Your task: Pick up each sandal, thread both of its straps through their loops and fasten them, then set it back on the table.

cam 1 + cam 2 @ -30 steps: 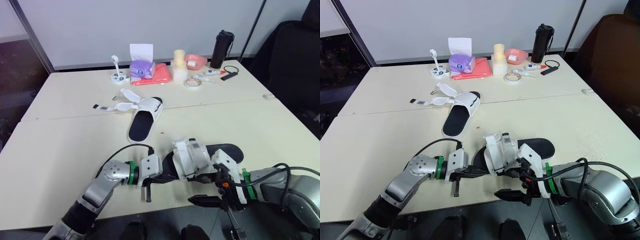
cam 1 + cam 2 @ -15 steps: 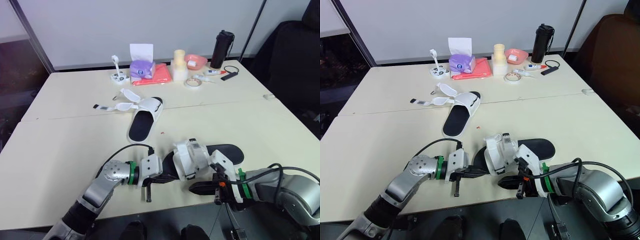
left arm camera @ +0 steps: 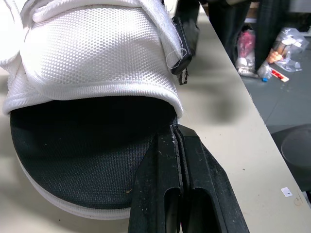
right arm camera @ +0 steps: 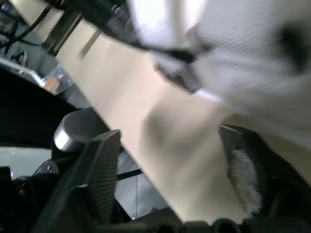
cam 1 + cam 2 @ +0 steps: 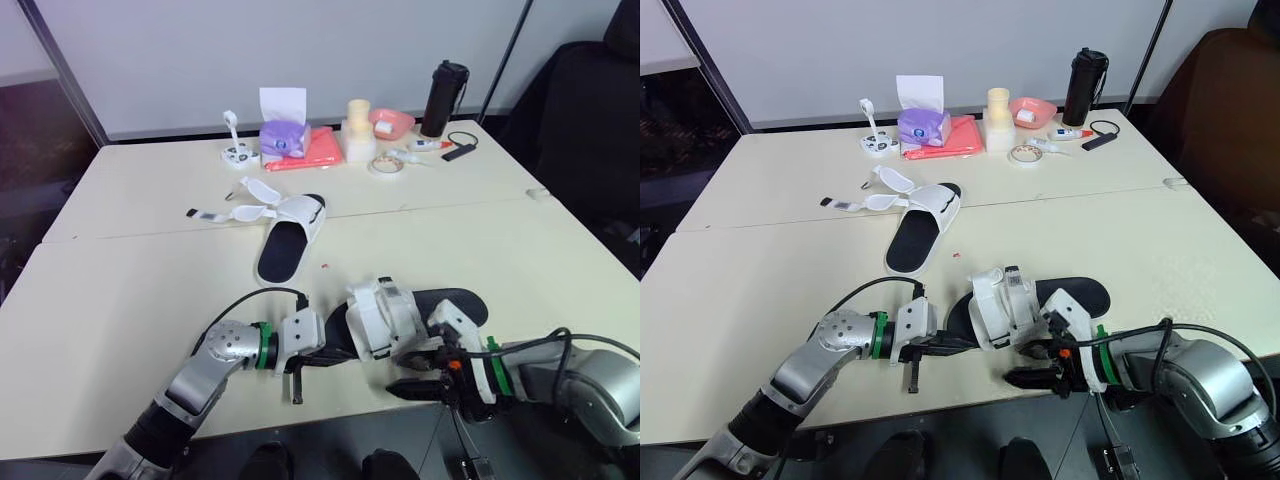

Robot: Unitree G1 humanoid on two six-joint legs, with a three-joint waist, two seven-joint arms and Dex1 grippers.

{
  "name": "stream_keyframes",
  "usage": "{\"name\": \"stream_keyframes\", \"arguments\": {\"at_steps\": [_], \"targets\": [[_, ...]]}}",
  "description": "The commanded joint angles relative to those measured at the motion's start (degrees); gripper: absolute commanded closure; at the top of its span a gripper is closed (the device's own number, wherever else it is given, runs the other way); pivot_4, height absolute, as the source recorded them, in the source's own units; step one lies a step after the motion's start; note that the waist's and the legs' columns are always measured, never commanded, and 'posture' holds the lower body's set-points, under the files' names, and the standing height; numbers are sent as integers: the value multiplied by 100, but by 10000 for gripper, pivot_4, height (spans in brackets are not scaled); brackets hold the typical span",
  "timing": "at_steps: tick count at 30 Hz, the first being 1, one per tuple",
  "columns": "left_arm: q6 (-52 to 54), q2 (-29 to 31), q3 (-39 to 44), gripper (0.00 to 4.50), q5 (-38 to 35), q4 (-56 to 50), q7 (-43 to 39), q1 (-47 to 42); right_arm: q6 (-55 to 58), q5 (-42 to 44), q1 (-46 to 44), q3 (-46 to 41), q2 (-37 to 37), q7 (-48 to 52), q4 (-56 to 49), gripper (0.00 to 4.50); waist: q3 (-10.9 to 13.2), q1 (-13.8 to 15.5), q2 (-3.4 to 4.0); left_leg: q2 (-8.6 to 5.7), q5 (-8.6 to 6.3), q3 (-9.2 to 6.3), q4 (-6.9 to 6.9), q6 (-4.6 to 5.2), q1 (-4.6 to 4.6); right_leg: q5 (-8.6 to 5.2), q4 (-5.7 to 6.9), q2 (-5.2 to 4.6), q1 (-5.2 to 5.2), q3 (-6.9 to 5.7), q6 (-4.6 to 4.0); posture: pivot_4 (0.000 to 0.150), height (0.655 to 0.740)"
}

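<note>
R gripper (image 5: 418, 386) has drifted since half a sec ago: it sits a bit further to the robot's right along the table's (image 5: 120, 300) front edge, and its tips have come off the white upper they were almost touching. L arm, both sandals and the clutter at the back haven't shifted.

Near sandal (image 5: 380, 315) lies flat by the front edge. Its long axis runs roughly L-R, w/ the bare black insole end pointing right and the white strapped upper toward the middle. L gripper (image 5: 322, 356) is at its left end. In the left wrist view its fingers (image 3: 160, 179) are pressed together, tips at the insole where it runs under the upper; can't tell whether they nip anything. The black loop (image 3: 183, 75) hangs at the upper's edge on the side nearest the robot.

R fingers (image 4: 99, 170) are spread wide w/ nothing between them. They hover just off the table edge and point left — the upper and its loop lie just ahead and slightly beyond. So R arm is the nearer one for the strap work, and L looks placed to steady the sole.

Far sandal (image 5: 285, 235) lies well apart at mid-table, straps splayed loose to the left — not yet fastened.
</note>
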Motion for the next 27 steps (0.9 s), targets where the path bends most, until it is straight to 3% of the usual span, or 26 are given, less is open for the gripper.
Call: {"name": "stream_keyframes", "arguments": {"at_steps": [1,13,27], "targets": [[92,79,-137,45000,182,178,-10,94,146,335,-117,-314,29,21,-192,11492,0,3,0,0,0,-1,0,0,0,1,0,0,0,0,1,1500,7400],[67,83,-147,45000,188,182,-23,89,435,768,-396,-291,228,-276,-496,11492,0,-3,0,0,0,-1,0,0,0,1,1,0,0,0,1,1500,7400],[138,86,-143,45000,179,107,33,127,395,613,-561,55,479,-346,-333,11492,0,-7,0,0,0,-1,0,0,1,1,2,0,0,0,0,1500,7400]]}}
